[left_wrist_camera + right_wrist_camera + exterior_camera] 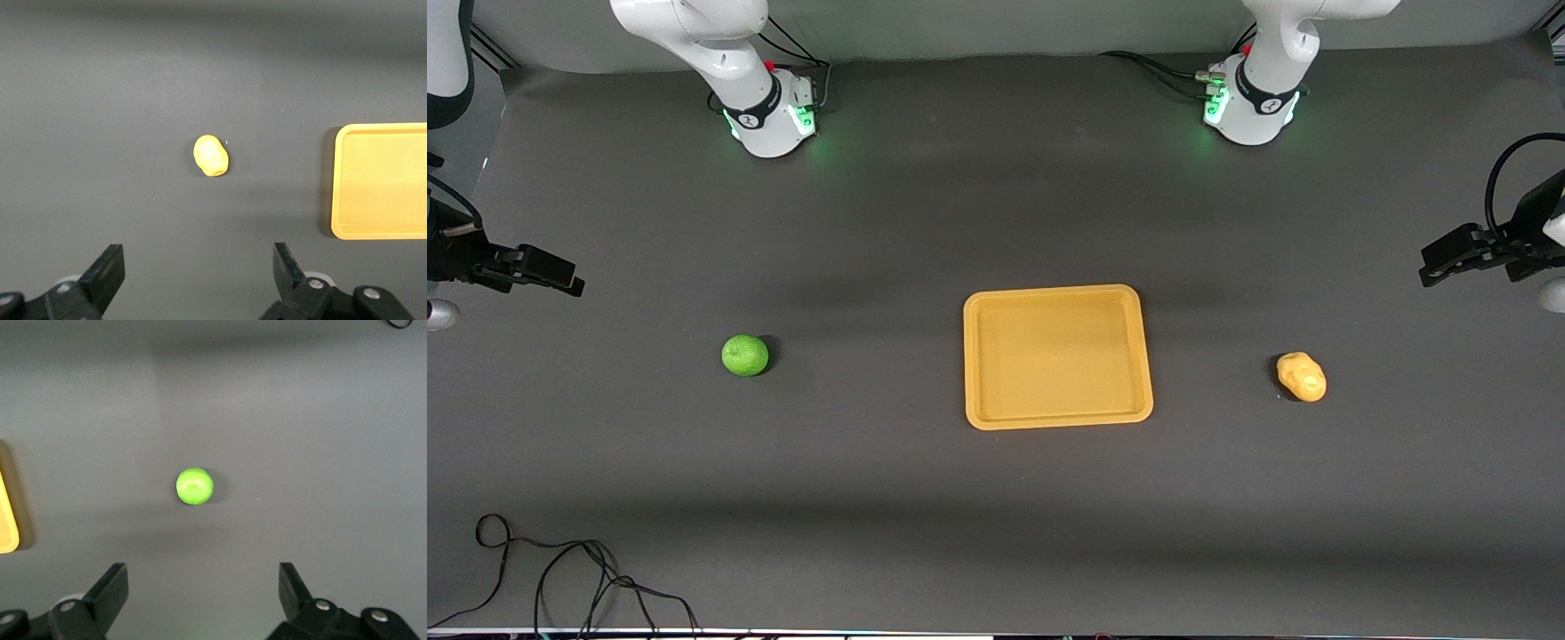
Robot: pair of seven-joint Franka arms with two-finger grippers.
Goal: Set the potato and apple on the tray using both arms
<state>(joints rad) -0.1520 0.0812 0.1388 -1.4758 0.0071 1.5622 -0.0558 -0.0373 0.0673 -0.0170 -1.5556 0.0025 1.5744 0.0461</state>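
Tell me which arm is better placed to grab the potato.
Left. The potato lies toward the left arm's end of the table, and the open left gripper looks down on it; the right gripper faces the apple.

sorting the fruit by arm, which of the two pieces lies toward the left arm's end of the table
The potato, the lumpy yellow-orange piece. The round green apple lies toward the right arm's end, with the tray between them.
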